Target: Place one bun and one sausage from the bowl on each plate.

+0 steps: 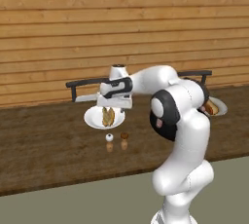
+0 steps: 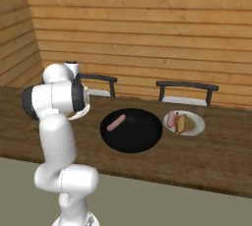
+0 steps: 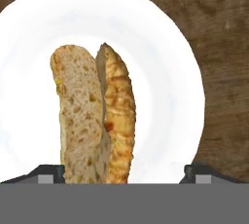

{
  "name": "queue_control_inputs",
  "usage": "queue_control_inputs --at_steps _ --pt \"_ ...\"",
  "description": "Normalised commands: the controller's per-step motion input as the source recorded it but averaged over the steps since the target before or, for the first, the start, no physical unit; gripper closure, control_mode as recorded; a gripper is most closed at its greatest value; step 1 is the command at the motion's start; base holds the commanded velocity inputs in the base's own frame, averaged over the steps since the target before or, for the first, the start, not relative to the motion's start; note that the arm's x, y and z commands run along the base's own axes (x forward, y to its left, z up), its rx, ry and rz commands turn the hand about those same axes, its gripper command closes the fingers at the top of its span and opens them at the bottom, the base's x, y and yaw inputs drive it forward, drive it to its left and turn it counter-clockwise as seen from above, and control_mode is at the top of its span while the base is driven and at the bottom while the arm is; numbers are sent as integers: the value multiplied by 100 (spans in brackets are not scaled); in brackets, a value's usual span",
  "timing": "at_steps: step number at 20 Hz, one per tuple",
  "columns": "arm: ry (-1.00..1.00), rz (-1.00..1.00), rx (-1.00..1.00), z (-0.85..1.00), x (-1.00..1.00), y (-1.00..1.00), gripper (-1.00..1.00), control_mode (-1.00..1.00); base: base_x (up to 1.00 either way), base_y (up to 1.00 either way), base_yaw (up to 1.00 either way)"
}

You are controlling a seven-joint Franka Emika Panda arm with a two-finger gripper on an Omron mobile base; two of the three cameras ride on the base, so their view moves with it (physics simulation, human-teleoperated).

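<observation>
With its two finger tips set wide apart at either side of the hand view, the gripper [image 3: 124, 172] stands open and holds nothing, hanging directly over a white plate [image 3: 160, 38]. Between the tips, a bun [image 3: 92, 116] lies on that plate, split lengthwise so that the pale crumb of one half and the golden crust of the other show side by side; neither tip touches it.

From the left base view, the gripper [image 1: 114, 107] sits just above the same plate [image 1: 92, 120] on the dark wooden counter [image 1: 44, 145], with the bun [image 1: 108, 116] visible under the hand. Just in front of the plate stand two small shakers, one with a white top [image 1: 110, 139] and one with a brown top [image 1: 124, 137], near each other but apart. A dark-framed chair back [image 1: 80, 87] rises behind the plate against the plank wall [image 1: 73, 23].

Seen from the right base view, the black bowl [image 2: 140, 141] sits in the middle of the counter with one sausage [image 2: 116, 122] lying in it, toward its left side. To the bowl's right, close beside it, the second plate [image 2: 197, 127] carries a sausage [image 2: 170, 118] and a bun [image 2: 181, 123] laid next to each other. Another chair [image 2: 187, 88] stands behind that plate.
</observation>
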Motion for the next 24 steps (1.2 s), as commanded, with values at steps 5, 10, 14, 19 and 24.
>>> queue_control_inputs --at_steps 5,10,14,19,24 --pt "0 -4 0 51 -57 -91 -100 -100 0 0 0" --pt "0 -4 0 36 -28 -100 -100 -100 0 0 0" --pt "-5 -3 0 7 -23 -100 -100 -100 0 0 0" --pt "-4 -1 1 0 -1 -89 -100 -100 0 0 0" --pt "-3 0 0 -16 0 -61 -100 -100 0 0 0"
